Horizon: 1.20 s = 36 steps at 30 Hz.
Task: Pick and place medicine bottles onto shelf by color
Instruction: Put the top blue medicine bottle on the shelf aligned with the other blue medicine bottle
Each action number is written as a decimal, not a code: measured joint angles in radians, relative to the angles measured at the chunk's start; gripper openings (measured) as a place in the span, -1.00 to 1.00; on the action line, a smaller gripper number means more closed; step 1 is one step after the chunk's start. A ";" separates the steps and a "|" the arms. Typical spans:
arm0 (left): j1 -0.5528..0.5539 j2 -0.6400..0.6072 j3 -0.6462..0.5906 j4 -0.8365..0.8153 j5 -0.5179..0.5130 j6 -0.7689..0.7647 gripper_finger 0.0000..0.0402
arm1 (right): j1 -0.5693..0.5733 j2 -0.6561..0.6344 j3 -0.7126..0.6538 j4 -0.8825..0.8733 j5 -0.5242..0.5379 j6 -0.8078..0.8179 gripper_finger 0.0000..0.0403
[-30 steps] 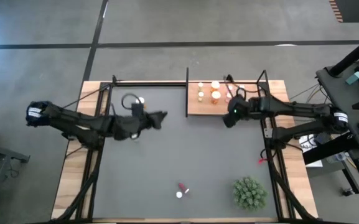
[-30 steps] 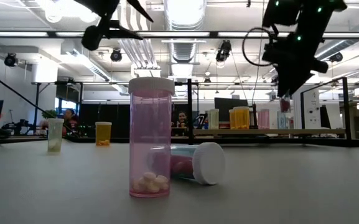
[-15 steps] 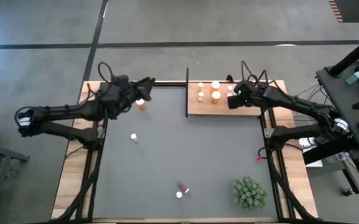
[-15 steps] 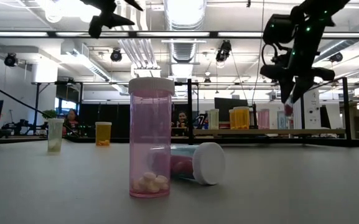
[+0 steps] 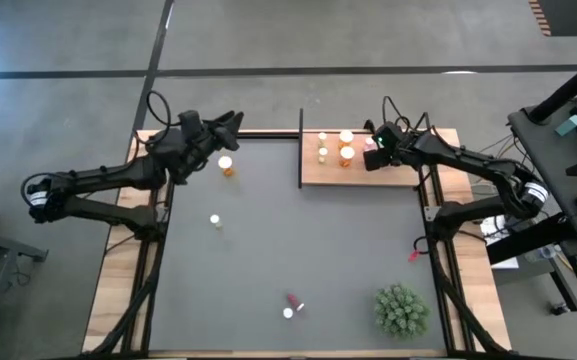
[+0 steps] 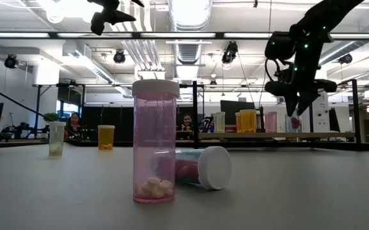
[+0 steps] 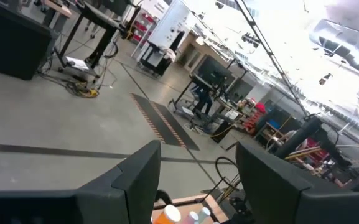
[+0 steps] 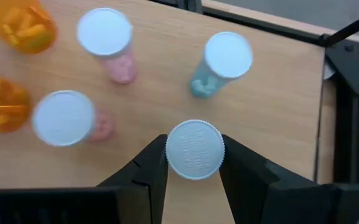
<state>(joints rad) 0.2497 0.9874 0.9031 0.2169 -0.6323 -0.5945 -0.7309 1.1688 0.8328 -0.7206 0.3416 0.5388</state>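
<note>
Right gripper (image 8: 193,163) reaches over the shelf (image 5: 393,172), fingers clamped on a white-capped bottle (image 8: 195,149), pointing down beside the pink bottles (image 8: 107,38) standing there. Left gripper (image 5: 230,121) raised above the mat's far-left corner, jaws apart, empty, near an orange bottle (image 5: 226,165).

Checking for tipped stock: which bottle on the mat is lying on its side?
The blue bottle at the mat's near edge lies flat, white cap facing right in the low view, just behind the upright pink bottle; the others stand.
</note>
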 joint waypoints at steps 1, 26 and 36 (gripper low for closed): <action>0.000 0.000 0.000 0.000 0.000 0.000 -0.04 | -0.008 0.002 -0.001 0.002 0.000 -0.011 -0.41; -0.002 0.007 -0.009 0.002 0.017 -0.003 -0.04 | -0.036 -0.002 -0.005 0.006 -0.081 -0.255 -0.42; -0.002 0.007 -0.010 0.003 0.017 -0.010 -0.04 | -0.036 -0.002 -0.021 0.056 -0.114 -0.347 -0.41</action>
<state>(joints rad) 0.2481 0.9947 0.8928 0.2194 -0.6155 -0.6047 -0.7666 1.1667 0.8118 -0.6646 0.2276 0.1913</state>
